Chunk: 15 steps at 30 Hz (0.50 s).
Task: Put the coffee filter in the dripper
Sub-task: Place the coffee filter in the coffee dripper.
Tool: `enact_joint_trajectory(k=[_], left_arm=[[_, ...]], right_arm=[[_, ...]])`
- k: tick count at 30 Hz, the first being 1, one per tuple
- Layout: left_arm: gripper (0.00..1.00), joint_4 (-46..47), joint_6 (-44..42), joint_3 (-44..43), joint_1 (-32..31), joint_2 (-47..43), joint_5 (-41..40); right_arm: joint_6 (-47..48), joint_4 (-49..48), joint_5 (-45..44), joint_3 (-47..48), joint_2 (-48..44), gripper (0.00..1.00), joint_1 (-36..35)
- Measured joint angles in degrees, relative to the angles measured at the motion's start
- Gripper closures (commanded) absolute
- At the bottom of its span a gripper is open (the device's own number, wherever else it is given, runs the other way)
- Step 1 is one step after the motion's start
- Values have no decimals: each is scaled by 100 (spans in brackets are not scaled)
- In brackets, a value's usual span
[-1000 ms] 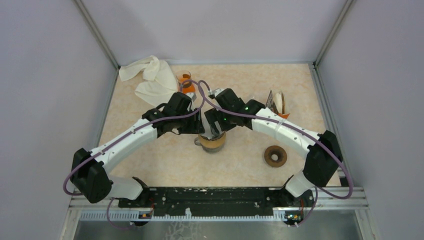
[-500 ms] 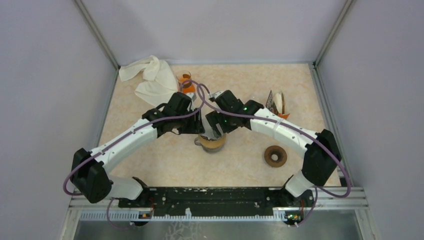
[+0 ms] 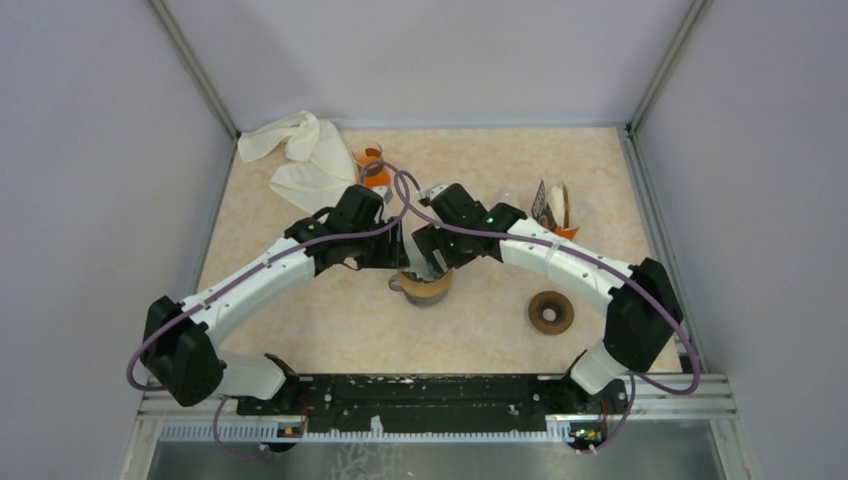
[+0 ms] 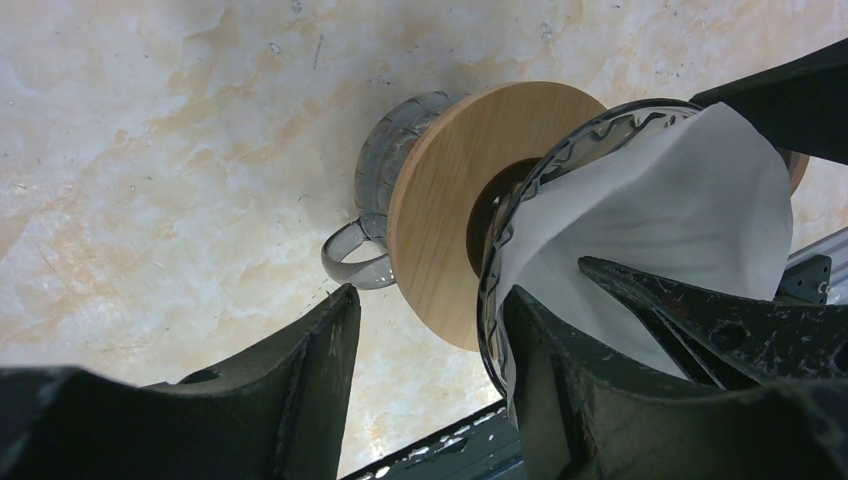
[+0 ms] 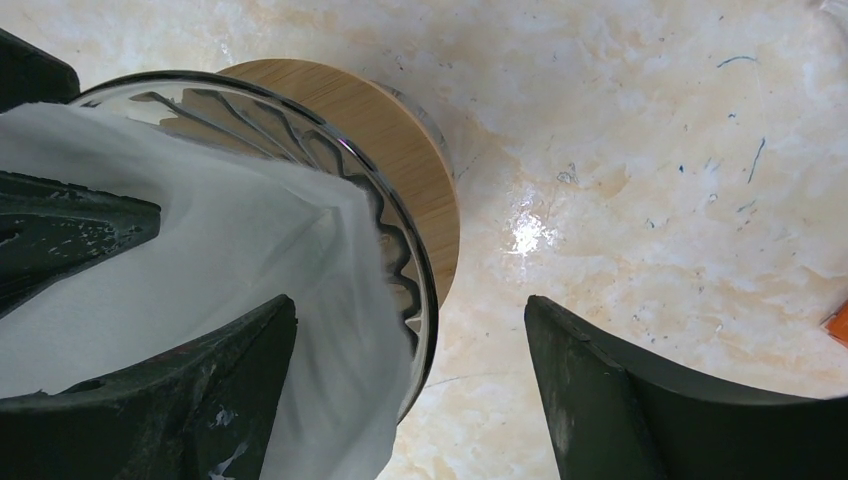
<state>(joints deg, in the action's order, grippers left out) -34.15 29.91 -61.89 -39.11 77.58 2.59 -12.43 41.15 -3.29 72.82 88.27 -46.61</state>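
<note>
A pale marbled worktop (image 3: 480, 335) is enclosed by plain grey walls. Above its middle the two arms are brought close together over a glass dripper (image 4: 440, 190) with a wooden collar, which is seated on a glass jug (image 4: 385, 165).

The white coffee filter (image 4: 660, 210) is seen inside the dripper's cone, its paper lying against the ribbed glass and rising just past the rim on one side.

The left pincer (image 4: 430, 300) is partly open and nothing is clasped in it. The dripper's rim is straddled: one finger is outside, beside the collar and the jug's handle, and the other is at the rim against the filter. Whether that finger presses the paper cannot be told.

The right pincer (image 5: 410, 305) is spread wide and empty. One finger is set over the paper inside the cone, the other over bare worktop, apart from the collar.

Beyond the left pincer a crumpled white cloth (image 3: 300, 150) is lying. Well apart from the right pincer, on its outer side, a brown ring (image 3: 551, 312) is seen.
</note>
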Motion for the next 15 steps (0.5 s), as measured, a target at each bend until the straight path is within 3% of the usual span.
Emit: enact_joint_trajectory(k=[15], left_arm=[[38,201,0,103,0,0,61]], right_arm=[[26,-256,-11,-118,-79,12,2]])
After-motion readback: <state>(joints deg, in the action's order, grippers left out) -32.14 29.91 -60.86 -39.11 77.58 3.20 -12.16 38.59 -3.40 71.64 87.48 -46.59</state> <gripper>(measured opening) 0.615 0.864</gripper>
